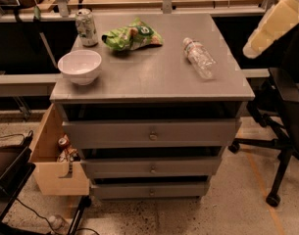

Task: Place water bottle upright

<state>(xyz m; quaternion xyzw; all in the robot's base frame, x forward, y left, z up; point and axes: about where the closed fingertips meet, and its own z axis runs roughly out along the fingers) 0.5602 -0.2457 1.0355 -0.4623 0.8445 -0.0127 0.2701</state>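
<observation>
1. the water bottle (pixel 199 58) lay on its side on the right half of the grey tabletop (pixel 154 80), white cap toward the back, well apart from everything else there.
2. nothing stood between the bottle and the tabletop's right edge; the other things sat to its left: a crumpled green snack bag (pixel 133 35) at the back middle, an upright green-white soda can (pixel 86 27) at the back left corner, and a round white bowl (pixel 80 66) near the front left.
3. the pincer (pixel 272 27) hung off the upper right, a pale yellow and white blocky shape beyond the tabletop's edge, apart from the bottle; i could not tell whether it was open or closed.
4. the bottle was clear, crinkled plastic; the tabletop matte and smooth.
5. below were grey drawers (pixel 151 133) with small round knobs, a wooden box (pixel 53 168) on the left side, and a black office chair (pixel 281 131) to the right.
</observation>
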